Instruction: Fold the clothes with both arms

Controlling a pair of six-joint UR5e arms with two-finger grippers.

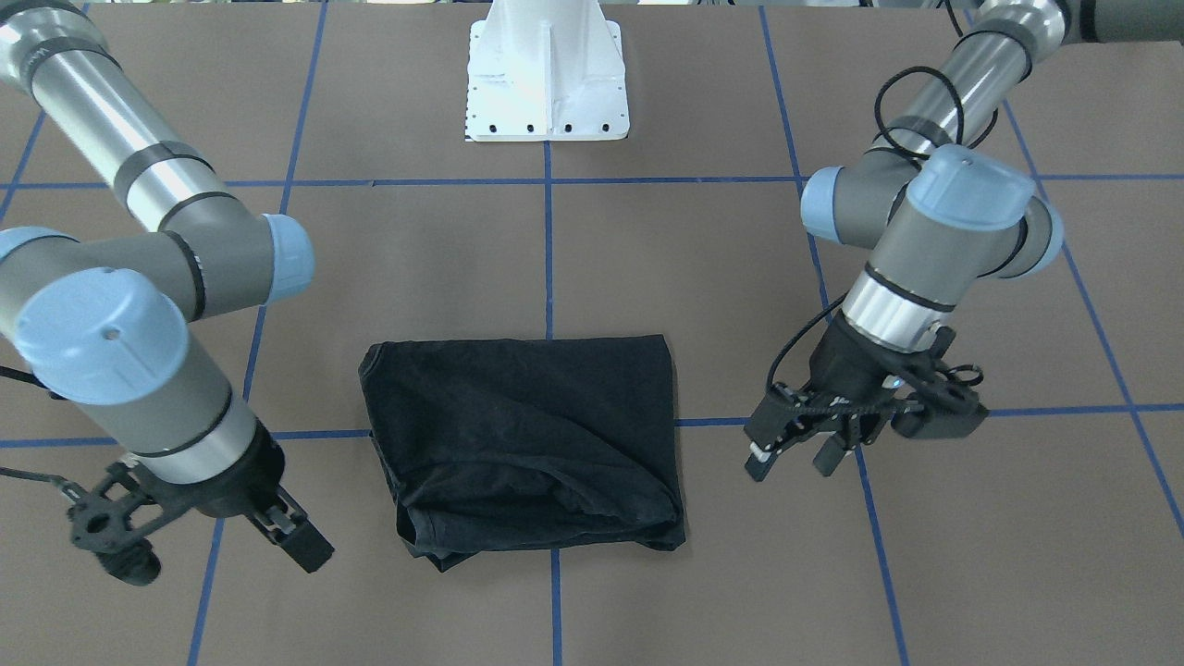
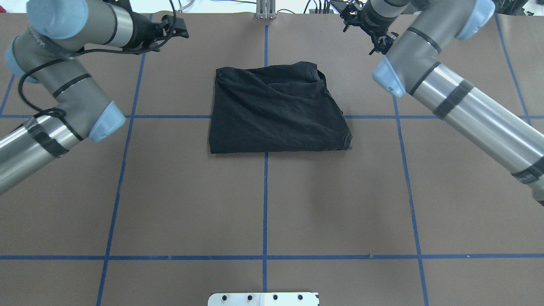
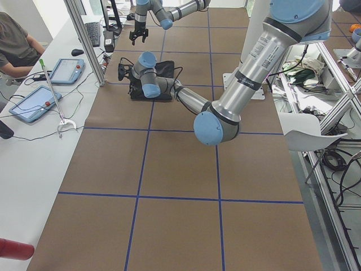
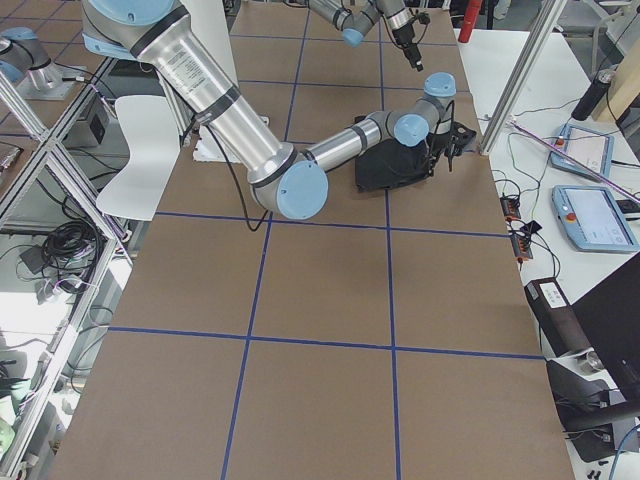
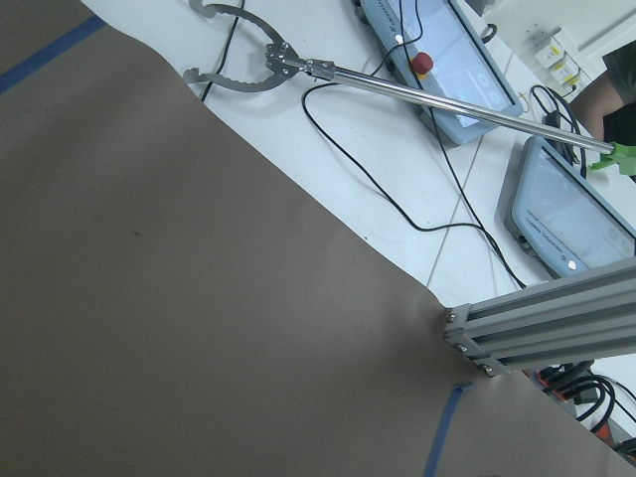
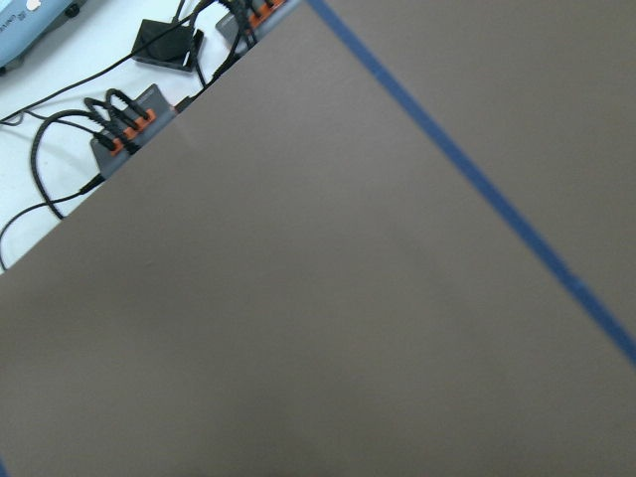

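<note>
The black T-shirt (image 1: 523,435) lay folded into a rough rectangle on the brown table cover (image 1: 647,277). It sat straight out from the white base plate (image 1: 546,92), well apart from it. The blue tape line (image 1: 548,250) that ran out from the plate passed under the middle of the shirt. The edge nearer the plate was flat and straight. The far edge was thicker, with several loose layers bunched and curling. Only plain black fabric showed.

The left arm (image 1: 925,231) reached out on the plate's left side. The left gripper (image 1: 795,458) hung above the cover about as far from the plate as the shirt's far half, beside the shirt but clear of it. Its 2 fingers (image 1: 760,461) stood parted with a plain gap between them, and nothing was in them.

The right arm (image 1: 120,351) reached out on the plate's right side. The right gripper (image 1: 291,536) pointed down at the cover near the shirt's far corner without touching it. Its jaws were wide open, and no cloth showed in them.

The left wrist camera saw bare brown cover. Past its edge lay a white bench with a long metal reacher tool (image 5: 397,87), a blue-grey pendant (image 5: 576,214) and an aluminium post (image 5: 547,318). The right wrist camera saw brown cover crossed by 1 strip of blue tape (image 6: 477,184).
</note>
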